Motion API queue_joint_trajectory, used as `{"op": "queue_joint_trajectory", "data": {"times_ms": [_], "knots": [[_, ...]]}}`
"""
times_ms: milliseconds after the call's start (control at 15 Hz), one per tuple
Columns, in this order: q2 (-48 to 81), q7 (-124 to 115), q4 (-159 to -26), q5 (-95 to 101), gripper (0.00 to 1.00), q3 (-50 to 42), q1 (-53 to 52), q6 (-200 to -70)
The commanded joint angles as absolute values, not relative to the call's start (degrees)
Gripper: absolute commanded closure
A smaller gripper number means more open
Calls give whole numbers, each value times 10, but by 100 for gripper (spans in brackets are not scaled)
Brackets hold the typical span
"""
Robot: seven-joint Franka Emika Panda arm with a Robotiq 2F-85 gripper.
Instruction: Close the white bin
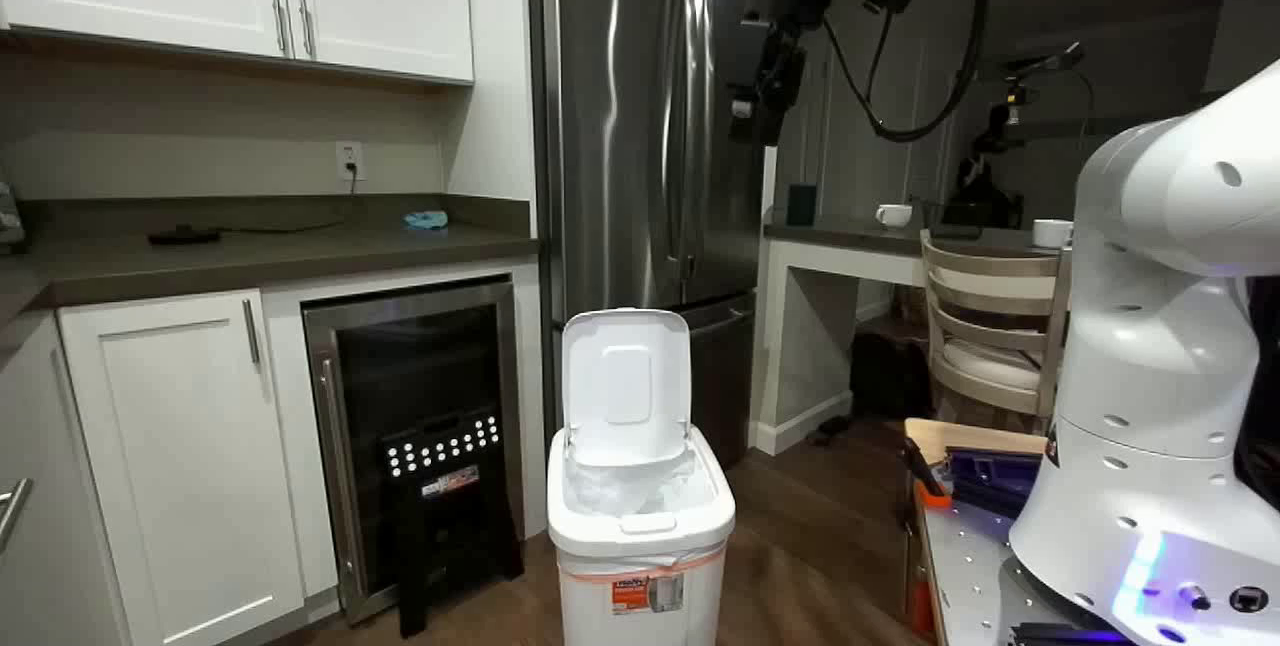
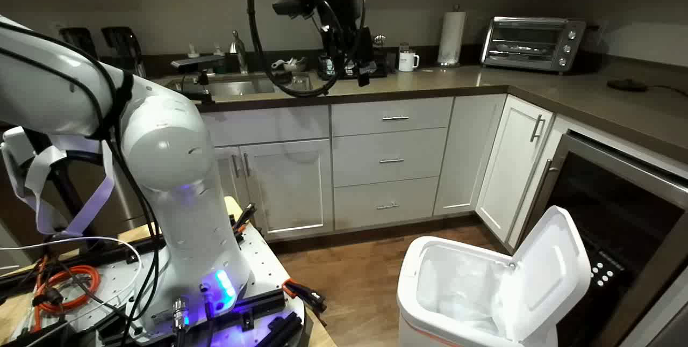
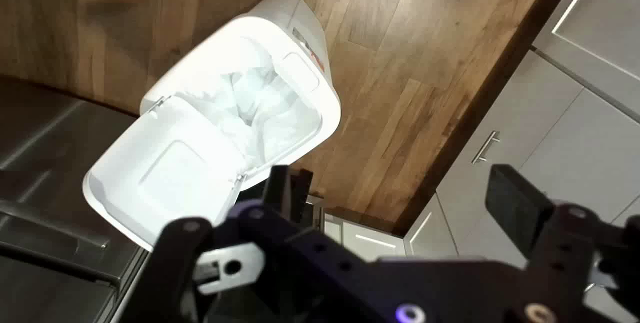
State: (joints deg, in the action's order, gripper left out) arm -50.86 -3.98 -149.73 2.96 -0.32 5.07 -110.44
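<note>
The white bin [image 1: 600,616] stands on the floor with its lid open in both exterior views; it also shows in an exterior view [image 2: 411,282]. Its hinged lid [image 1: 628,376] stands up and leans back a little. A white liner [image 1: 610,491] lies inside, and a red-orange label [image 1: 648,594] is on the front. My gripper [image 1: 757,126] hangs well above the bin, apart from it, and also shows in an exterior view [image 2: 363,76]. In the wrist view the open bin [image 3: 327,108] and its lid [image 3: 175,178] lie at the left. The gripper fingers [image 3: 395,178] are spread with nothing between them.
Behind the bin stand a steel fridge [image 1: 610,126], a glass-door cooler [image 1: 420,356] and a black stool [image 1: 450,486] against it. The robot's table [image 1: 975,566] is beside the bin. White cabinets [image 2: 387,164] and a countertop [image 2: 446,82] line the walls.
</note>
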Motion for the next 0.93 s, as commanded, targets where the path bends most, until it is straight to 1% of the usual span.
{"op": "queue_joint_trajectory", "data": {"times_ms": [0, 533, 733, 867], "knots": [[-508, -41, -1496, 31, 0, -5, 48, -1102], [-508, -41, -1496, 31, 0, -5, 48, -1102], [-460, -35, -1493, 46, 0, -11, 57, -1159], [-408, -44, -1485, 58, 0, -14, 69, -1228]]}}
